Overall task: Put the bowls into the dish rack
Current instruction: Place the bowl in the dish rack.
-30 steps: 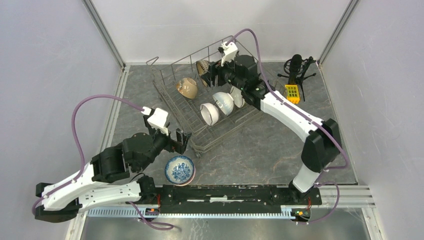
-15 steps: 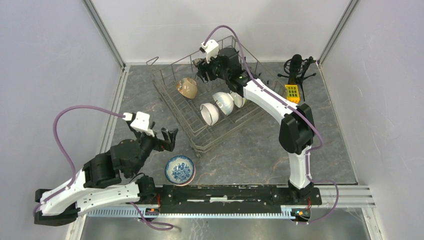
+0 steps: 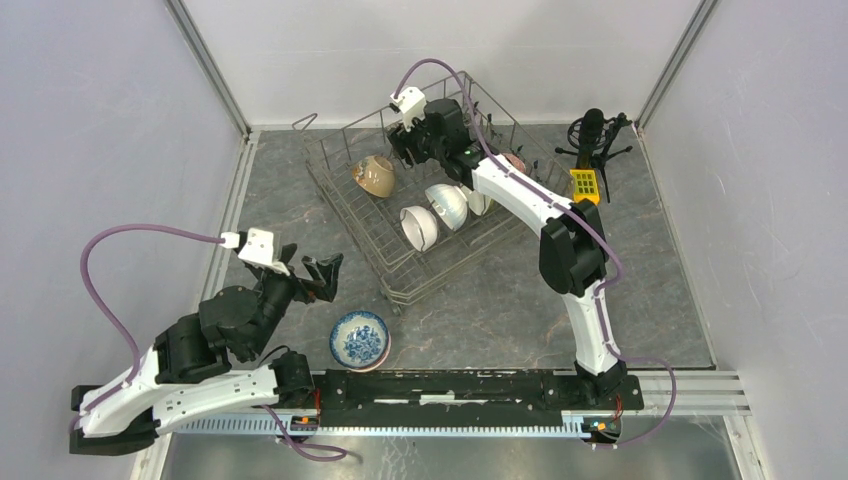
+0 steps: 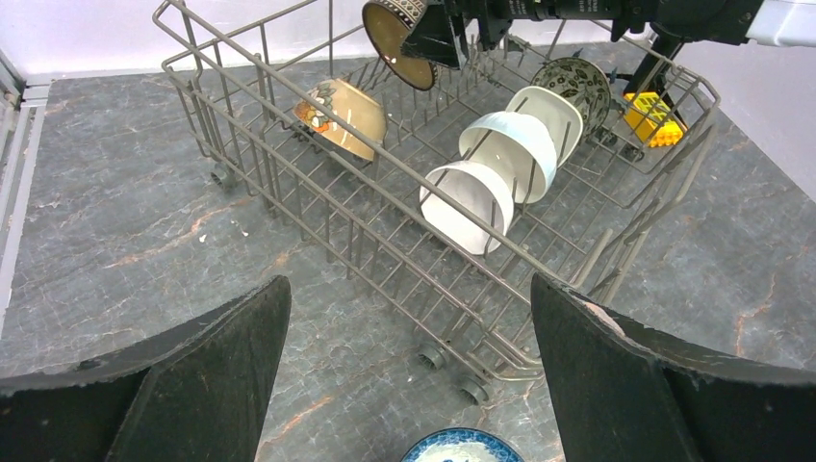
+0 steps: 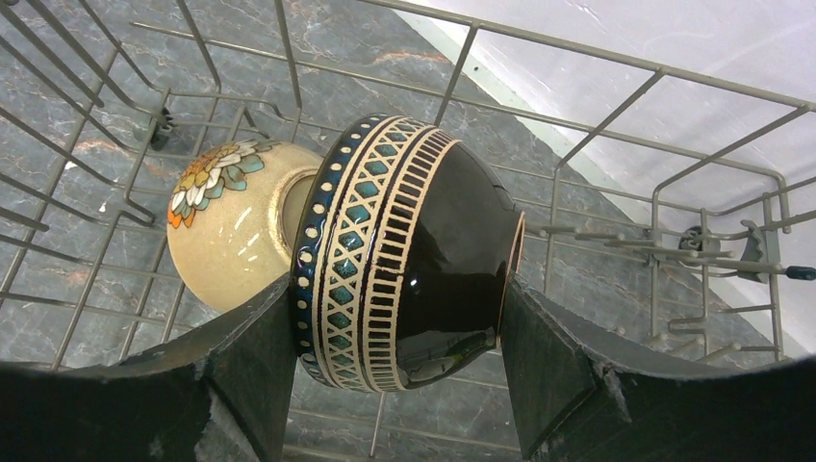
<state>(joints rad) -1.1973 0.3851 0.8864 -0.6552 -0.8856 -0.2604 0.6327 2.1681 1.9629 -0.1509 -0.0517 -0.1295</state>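
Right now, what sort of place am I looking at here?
Probably a lab test cell, not a kitchen: plain white panels enclose the table, a mounting rail runs along its near edge, and a microphone stands near the dish rack.

Lab test cell: white panel walls, aluminium frame posts, tripod microphone.

grey marbled table bears the dish rack, blue-and-white bowl, microphone, yellow block.

Dark grey marbled tabletop was enclosed by plain pale walls; aluminium corner posts were noted.
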